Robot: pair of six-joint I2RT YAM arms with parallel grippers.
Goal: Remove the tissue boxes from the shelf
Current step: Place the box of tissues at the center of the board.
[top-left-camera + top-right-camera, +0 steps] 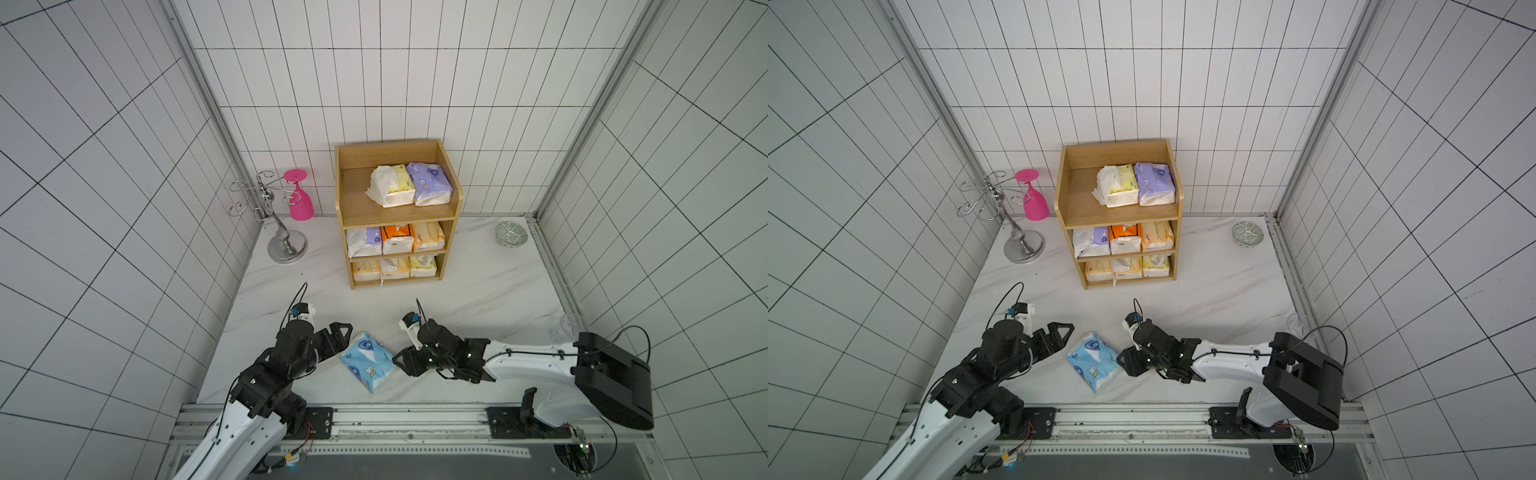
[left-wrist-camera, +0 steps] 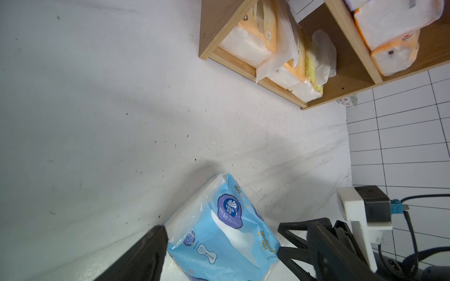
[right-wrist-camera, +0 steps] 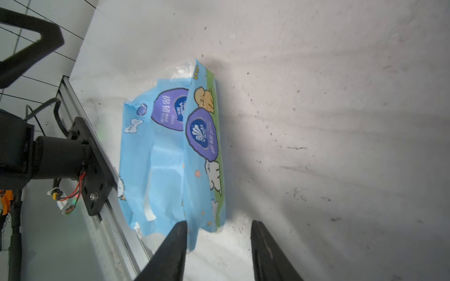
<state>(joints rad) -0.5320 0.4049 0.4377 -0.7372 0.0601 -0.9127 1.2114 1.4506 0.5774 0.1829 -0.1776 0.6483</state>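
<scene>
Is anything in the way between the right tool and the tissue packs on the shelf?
Nothing visible. Only bare table lies between the right tool and the shelf; the blue pack sits beside the tool, off that path.

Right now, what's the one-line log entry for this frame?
light blue pack: flat on table, between grippers | right gripper: open, beside pack | left gripper: open | shelf: holds eight tissue packs
</scene>
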